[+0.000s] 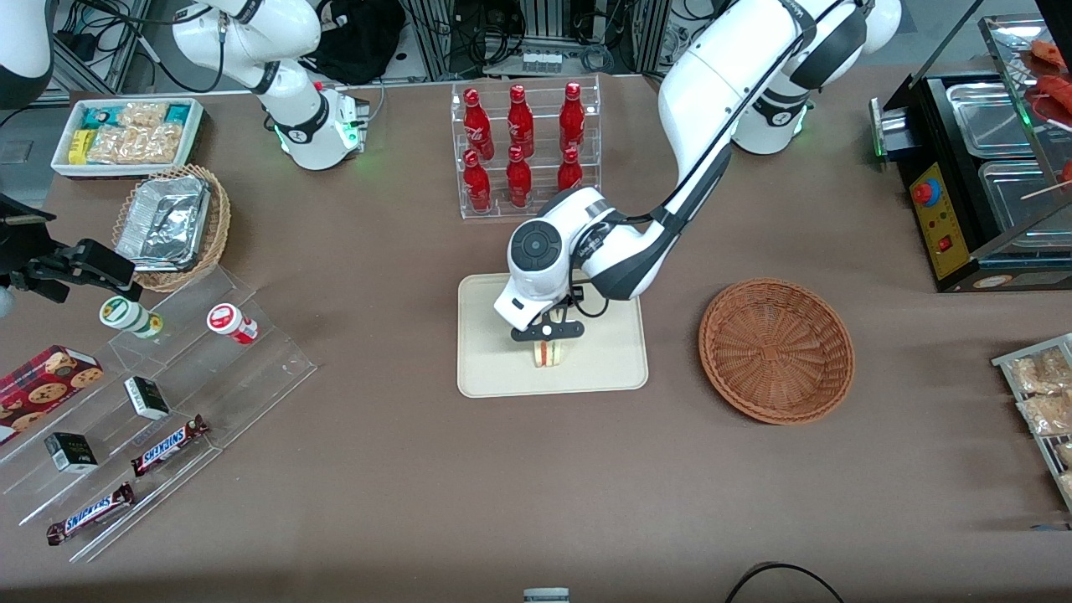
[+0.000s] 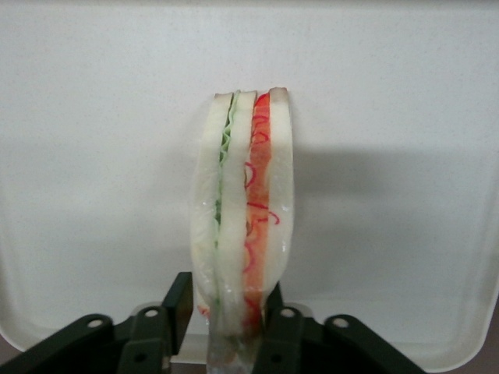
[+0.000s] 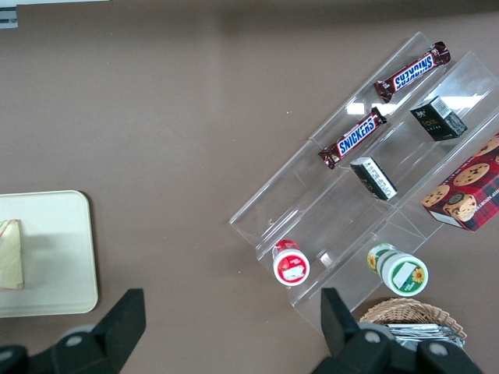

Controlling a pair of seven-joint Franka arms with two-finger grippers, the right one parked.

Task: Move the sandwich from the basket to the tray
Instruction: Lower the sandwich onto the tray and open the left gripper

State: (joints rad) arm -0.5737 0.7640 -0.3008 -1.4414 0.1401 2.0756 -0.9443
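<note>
The sandwich (image 1: pixel 549 355) stands on its edge on the cream tray (image 1: pixel 611 360), in the part nearer the front camera. The left wrist view shows its cut edge (image 2: pixel 243 195) with green and orange-red filling against the tray (image 2: pixel 390 156). My left gripper (image 1: pixel 548 342) is directly above it, fingers straddling its top. The gripper (image 2: pixel 228 312) is slightly open: one finger (image 2: pixel 179 308) stands a little apart from the bread and the other touches it. The reddish-brown basket (image 1: pixel 776 349) lies empty beside the tray, toward the working arm's end. The parked arm's wrist view also shows the sandwich (image 3: pixel 9 253) on the tray (image 3: pixel 62 249).
A clear rack of red bottles (image 1: pixel 523 146) stands farther from the front camera than the tray. A clear stepped stand with candy bars (image 1: pixel 167 444) and small jars, a lighter wicker basket with foil container (image 1: pixel 172 222) and a white snack bin (image 1: pixel 126 134) lie toward the parked arm's end.
</note>
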